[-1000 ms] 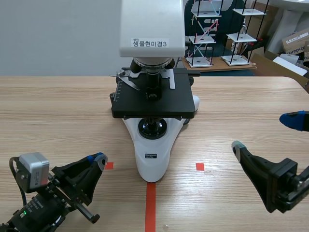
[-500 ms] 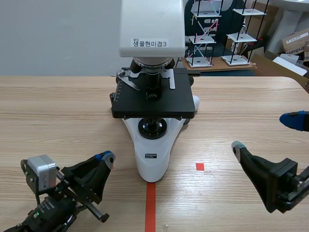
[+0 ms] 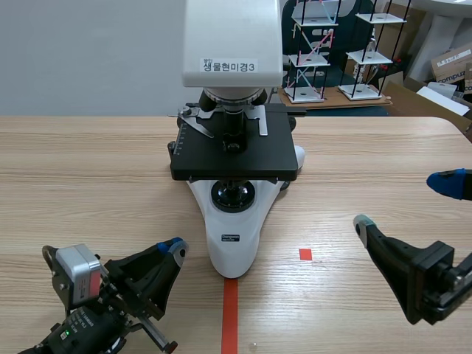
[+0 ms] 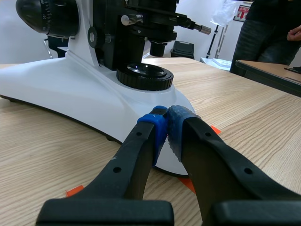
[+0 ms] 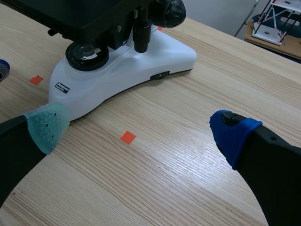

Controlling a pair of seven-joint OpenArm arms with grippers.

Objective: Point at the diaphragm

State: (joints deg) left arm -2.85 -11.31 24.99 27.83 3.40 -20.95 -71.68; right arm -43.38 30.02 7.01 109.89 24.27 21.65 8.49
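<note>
the left gripper (image 3: 174,248) hovers above the table (image 3: 88,177) just beside the front of the microscope (image 3: 233,110), at the foot of its white base (image 3: 233,228). its claw is closed to a narrow tip, the blue pads pressed together on nothing. that suits a pointing job: one joined tip marks a spot more clearly than two spread fingers. in the left wrist view the tip (image 4: 167,123) aims up the slope of the base toward the round lamp lens (image 4: 145,76).

the diaphragm (image 4: 156,47) seems to be the black assembly tucked under the stage (image 3: 251,158), right above that lens. the stage hides most of it in the scene view, so a low approach from the front looks like the sensible line. the tip is short of it, so i judge the pointing as not yet done.

the right gripper (image 3: 405,203) hangs well apart from the microscope, out past the small orange tape square (image 3: 305,254). its claw is wide, one pad grey-green and one blue, with nothing between them (image 5: 141,129). it appears parked out of the way, leaving the front of the microscope free.
</note>
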